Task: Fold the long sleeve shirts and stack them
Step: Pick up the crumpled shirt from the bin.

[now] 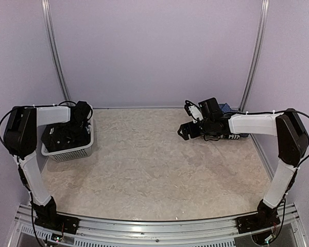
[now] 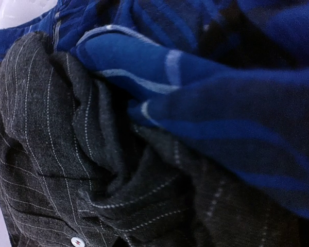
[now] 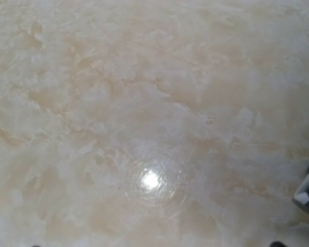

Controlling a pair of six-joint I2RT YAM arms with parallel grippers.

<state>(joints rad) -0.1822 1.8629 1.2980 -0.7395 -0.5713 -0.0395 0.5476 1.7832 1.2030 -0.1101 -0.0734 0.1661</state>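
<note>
**Left claw down in the basket, right claw wide over bare table**

I am looking at the left claw point(image 1: 78, 130) hanging inside the basket point(image 1: 72, 153), sunk among dark cloth. Its wrist camera is showing no fingers at all, only fabric pressed close to the lens, so I cannot tell whether this claw is clenched, released or grasping a shirt.

Right in front of the claw, the black shirt point(image 2: 51, 154) is lying crumpled, with its pale pinstripes and one small white button showing at the lower edge. The plaid shirt point(image 2: 221, 92) is lying over it, bunched in folds across the upper and right part of the wrist view, touching the black one. A bit of white basket wall is peeking in beyond both.

The right claw point(image 1: 186, 130) is hovering well apart from the basket, over the table point(image 1: 144, 164). Its jaws are standing wide and are holding nothing. Below this claw I am seeing only bare marbled tabletop with a glare spot.

The checked shirt point(image 1: 225, 108) is lying behind the right claw, past its wrist and near the far wall. Only a small blue patch of it is showing, with the arm covering the rest.
</note>
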